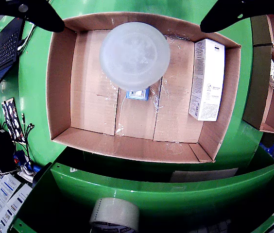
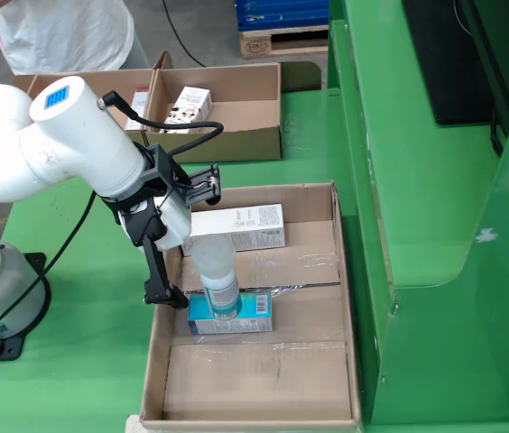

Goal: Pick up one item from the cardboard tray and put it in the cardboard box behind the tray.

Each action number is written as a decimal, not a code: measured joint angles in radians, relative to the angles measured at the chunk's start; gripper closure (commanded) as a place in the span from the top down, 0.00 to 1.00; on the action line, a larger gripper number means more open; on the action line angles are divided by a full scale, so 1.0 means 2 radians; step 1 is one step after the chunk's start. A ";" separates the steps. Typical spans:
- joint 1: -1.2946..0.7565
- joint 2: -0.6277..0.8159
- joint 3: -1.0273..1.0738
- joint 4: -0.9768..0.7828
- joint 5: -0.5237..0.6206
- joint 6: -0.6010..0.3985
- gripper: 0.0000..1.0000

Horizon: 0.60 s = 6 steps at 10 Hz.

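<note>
**Open gripper above the bottle**

My open two-fingered gripper is above a bottle in the tray [image 2: 345, 298]; it holds nothing yet. My own camera sees only the blue box's edge [image 1: 138, 94]. Beyond lies a white carton [image 2: 236, 227], then the far box [image 2: 236, 135].

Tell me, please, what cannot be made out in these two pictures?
- Small blue cardboard box: gripper view, mostly hidden under the translucent round top of a bottle.
- Tall white cardboard carton: print too small to read.
- Roll of tape: gripper view, cut by bottom edge.
</note>
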 measured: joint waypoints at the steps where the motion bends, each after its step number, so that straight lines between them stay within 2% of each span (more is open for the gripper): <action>1: 0.000 -0.002 0.005 -0.003 0.002 -0.002 1.00; 6: 0.002 -0.008 0.025 -0.017 0.004 -0.005 1.00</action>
